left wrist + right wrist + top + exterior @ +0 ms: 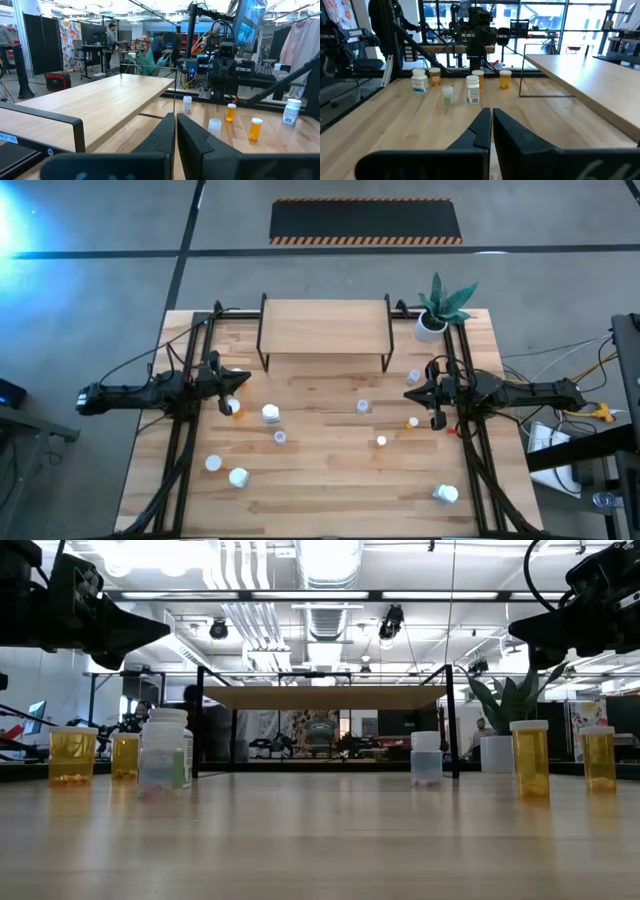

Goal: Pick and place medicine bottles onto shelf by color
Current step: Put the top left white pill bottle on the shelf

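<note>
Mostly cylindrical plastic bottles (pixel 271 413) w/ white caps, light-wood shelf (pixel 325 326), both end effectors (pixel 234 381) (pixel 412 394) pinched closed, empty.

A white pot with a green plant (pixel 440 310) stands at the upper right corner of the wooden table (pixel 330 480). A black mat with striped edges (pixel 365 221) lies on the grey floor at the top centre. Cables (pixel 560 360) trail at the right edge.

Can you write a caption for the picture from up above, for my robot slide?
Two robot arms wait with shut tools, left and right, over scattered medicine bottles before an empty shelf.
</note>
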Available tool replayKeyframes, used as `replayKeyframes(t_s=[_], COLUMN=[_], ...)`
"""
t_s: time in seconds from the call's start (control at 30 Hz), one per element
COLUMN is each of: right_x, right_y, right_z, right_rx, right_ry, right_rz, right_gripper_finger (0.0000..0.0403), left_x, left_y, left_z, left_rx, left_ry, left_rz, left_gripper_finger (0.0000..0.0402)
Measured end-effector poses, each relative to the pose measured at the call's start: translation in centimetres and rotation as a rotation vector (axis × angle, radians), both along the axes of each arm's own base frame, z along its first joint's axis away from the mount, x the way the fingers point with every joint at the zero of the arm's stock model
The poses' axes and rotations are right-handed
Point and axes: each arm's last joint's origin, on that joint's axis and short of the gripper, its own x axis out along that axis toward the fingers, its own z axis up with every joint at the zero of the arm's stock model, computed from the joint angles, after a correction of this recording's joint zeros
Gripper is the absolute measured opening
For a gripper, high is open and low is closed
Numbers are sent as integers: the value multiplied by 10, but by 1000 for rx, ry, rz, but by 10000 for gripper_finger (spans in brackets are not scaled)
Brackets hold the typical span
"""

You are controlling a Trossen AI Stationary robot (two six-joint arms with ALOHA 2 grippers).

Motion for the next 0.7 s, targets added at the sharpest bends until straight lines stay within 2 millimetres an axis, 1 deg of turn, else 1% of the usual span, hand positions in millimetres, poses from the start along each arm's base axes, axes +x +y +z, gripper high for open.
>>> replayKeyframes(t_s=[0.13,0.23,0.4,0.57,0.7], right_x=[0,0,0,0,0], right_y=[0,0,0,0,0], right_z=[3,6,10,10,9], right_rx=[99,113,195,292,298], right_ry=[-24,-59,-102,-97,-86], right_rz=[-3,-1,6,9,-6], right_gripper_finger=[9,9,9,9,9], left_x=[0,0,0,0,0], left_y=[0,0,0,0,0], left_z=[0,0,0,2,6], left_rx=[0,0,0,2,5], left_ry=[0,0,-2,-17,-61], left_rz=[0,0,0,1,2], left_gripper_finger=[0,0,0,0,0])
